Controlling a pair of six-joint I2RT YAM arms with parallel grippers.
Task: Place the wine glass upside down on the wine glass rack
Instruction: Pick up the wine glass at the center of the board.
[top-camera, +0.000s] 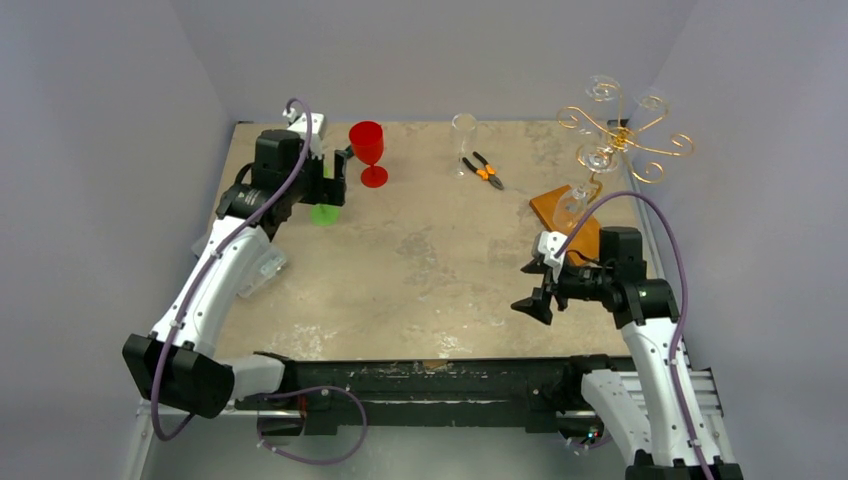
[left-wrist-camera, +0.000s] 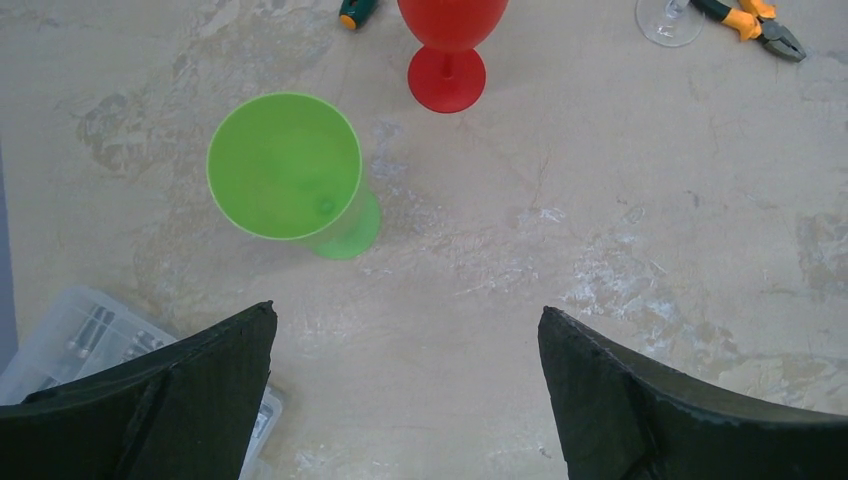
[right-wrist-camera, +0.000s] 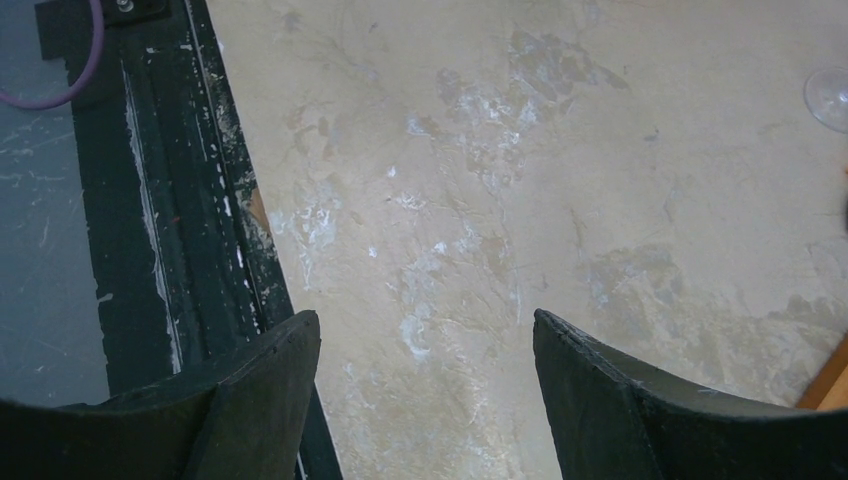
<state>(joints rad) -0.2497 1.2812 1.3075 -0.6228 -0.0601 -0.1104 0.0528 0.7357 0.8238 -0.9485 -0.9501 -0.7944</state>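
Standing before the wide, empty left gripper (left-wrist-camera: 408, 325): green glass (left-wrist-camera: 285, 165), red glass (left-wrist-camera: 450, 45), pliers (left-wrist-camera: 757, 20); right gripper (right-wrist-camera: 427, 330) wide, empty.

Surface (top-camera: 420, 260): beige, mottled stone pattern with whitish scuffs and darker tan blotches. Wine glass rack (top-camera: 625, 140): gold wire on an orange-brown wooden base (top-camera: 560, 215). Red wine glass (top-camera: 367, 145): uniform red throughout. Green wine glass (left-wrist-camera: 285, 165): bright lime green. Clear wine glass (top-camera: 465, 135): colourless. Pliers (top-camera: 485, 170): orange and black handles. Arms: white with black joints. Cable (right-wrist-camera: 90, 55): purple. Left end effector (left-wrist-camera: 410, 390) and right end effector (right-wrist-camera: 425, 390): matt black. Front rail (right-wrist-camera: 150, 200): black, flecked with white scratches.
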